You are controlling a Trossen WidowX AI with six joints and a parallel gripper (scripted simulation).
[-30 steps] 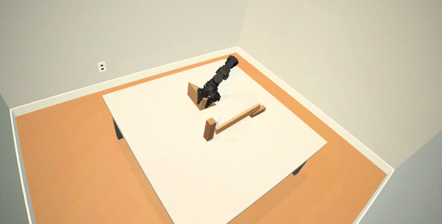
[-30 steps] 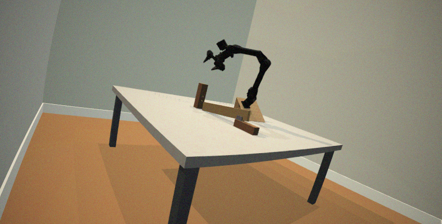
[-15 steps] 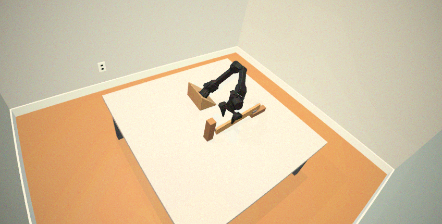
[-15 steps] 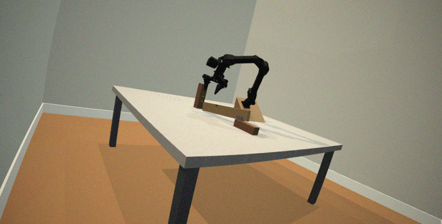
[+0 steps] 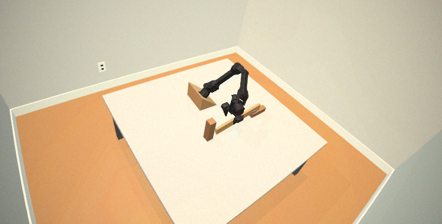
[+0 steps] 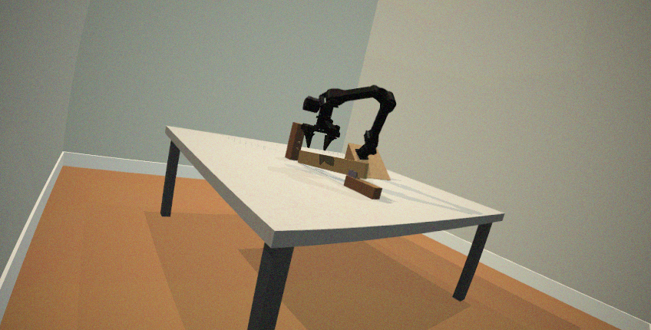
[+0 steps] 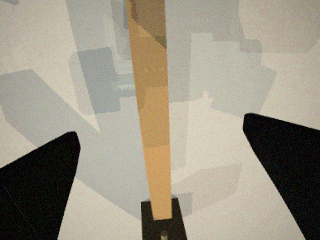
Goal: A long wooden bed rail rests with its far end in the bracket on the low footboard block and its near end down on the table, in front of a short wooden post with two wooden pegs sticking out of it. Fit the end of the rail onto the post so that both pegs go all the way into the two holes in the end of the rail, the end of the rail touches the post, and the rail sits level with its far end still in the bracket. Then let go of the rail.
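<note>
While hovering astride the bed rail (image 5: 223, 126) (image 6: 342, 165) (image 7: 156, 125), pointing down with the gripper (image 5: 231, 119) (image 6: 316, 148) (image 7: 163, 131), its fingers wide apart, holding nothing. In the top view, sloping from the footboard block (image 5: 258, 112) (image 6: 363, 187) at two o'clock towards eight, just short of the post (image 5: 209, 129) (image 6: 293, 141) (image 7: 149, 222).

Bed rail (image 5: 225, 125) (image 6: 338, 162) (image 7: 157, 120): long, light wood, on edge, near end down on tbl just beside post, not on pegs; far end up at bracket (image 5: 254, 111) (image 6: 351, 173) on low dk-brown footboard block (image 5: 258, 111) (image 6: 362, 187). Post (image 5: 209, 129) (image 6: 294, 140) (image 7: 150, 225): short, brown wood, upright.
</note>
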